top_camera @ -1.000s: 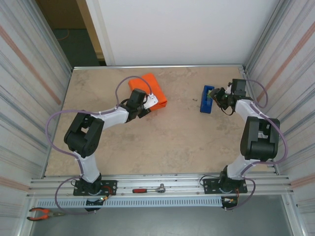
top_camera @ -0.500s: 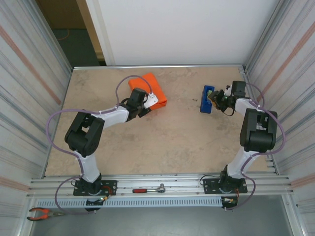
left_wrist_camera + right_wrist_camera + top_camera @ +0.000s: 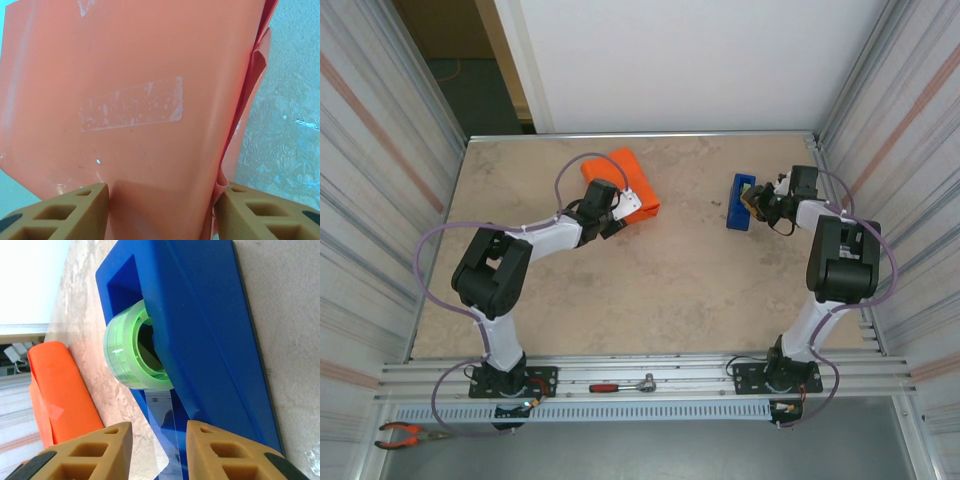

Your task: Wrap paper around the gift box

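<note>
One paper (image 3: pixel 625 180) parcel far left on bench (image 3: pixel 650 290), gift box presumably inside | left jaws clamped across paper (image 3: pixel 130 100) | right jaws apart, straddling tape strip (image 3: pixel 165 435) at blue dispenser (image 3: pixel 200 315), far right | paper thin, slick, tearable; likely light; hold over stiff box body, not flaps

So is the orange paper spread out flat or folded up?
Folded up. The paper is a compact bundle, not a sheet, with a strip of clear tape on one face and creased flaps at its edge.
</note>
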